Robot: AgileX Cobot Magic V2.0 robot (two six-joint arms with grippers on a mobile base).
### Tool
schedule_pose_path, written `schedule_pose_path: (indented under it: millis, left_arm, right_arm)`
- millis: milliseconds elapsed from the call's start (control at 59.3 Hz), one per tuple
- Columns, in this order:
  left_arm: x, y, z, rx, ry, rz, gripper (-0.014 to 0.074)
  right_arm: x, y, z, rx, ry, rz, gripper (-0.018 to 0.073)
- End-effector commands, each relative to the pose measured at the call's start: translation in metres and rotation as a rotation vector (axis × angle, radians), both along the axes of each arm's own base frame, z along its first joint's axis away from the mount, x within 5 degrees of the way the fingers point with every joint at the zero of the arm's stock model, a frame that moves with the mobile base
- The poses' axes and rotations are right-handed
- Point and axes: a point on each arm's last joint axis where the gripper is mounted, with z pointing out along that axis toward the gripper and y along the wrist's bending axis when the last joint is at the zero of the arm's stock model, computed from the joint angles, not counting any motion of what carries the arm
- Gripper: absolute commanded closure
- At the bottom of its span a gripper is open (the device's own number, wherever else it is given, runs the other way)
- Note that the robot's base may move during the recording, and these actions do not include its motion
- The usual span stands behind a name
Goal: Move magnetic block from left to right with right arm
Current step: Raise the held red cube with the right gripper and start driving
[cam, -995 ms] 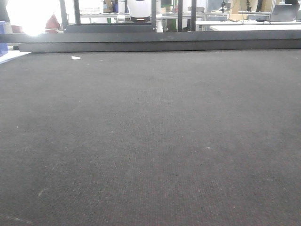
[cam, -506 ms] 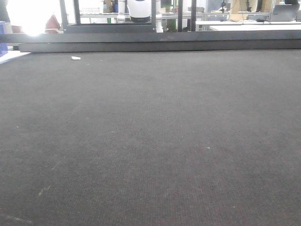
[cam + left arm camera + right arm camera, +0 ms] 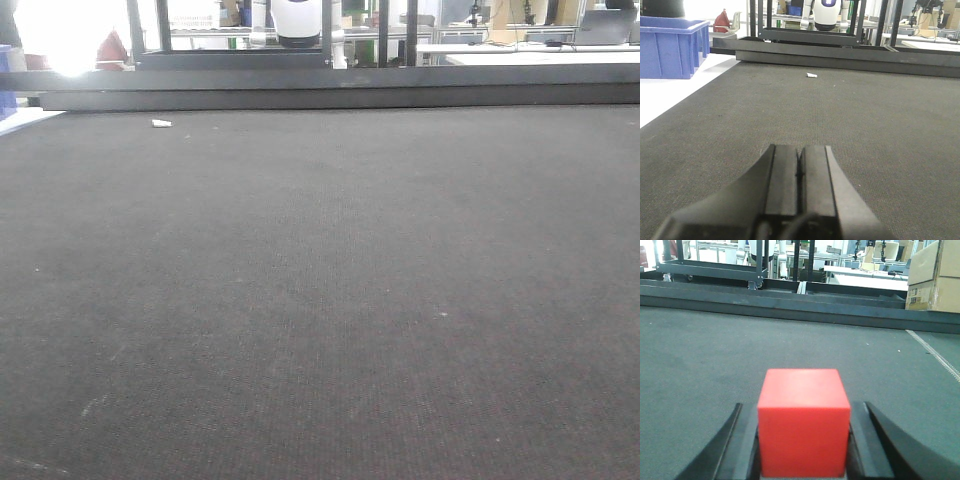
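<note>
Looks like a robotics lab: a white humanoid robot (image 3: 829, 12) behind black metal racks (image 3: 810, 36), workbenches (image 3: 865, 282), cardboard boxes (image 3: 935, 275), a blue crate (image 3: 670, 47).

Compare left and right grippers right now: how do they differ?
Opening: the left gripper has its fingers pressed together; the right gripper has its fingers spread apart.
Load: the left gripper holds nothing; the right gripper clamps the magnetic block, a red cube, between its fingers.
Shared: both are black and point low across the dark mat.
</note>
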Motion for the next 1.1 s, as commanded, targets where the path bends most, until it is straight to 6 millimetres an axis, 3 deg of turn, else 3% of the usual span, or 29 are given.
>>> schedule_pose_path:
  millis: [0,1080]
  left_arm:
    - [-0.0011,-0.0003,0.0053,-0.007,-0.088,-0.006,0.0713]
    - [-0.0011,-0.0003,0.0053,-0.007,-0.088,-0.006,0.0713]
  right_arm:
    - [-0.0011,-0.0001,0.0170,-0.026,-0.102,-0.004,0.0229]
    - [-0.0011,-0.0001,0.0170,-0.026,-0.102,-0.004,0.0229]
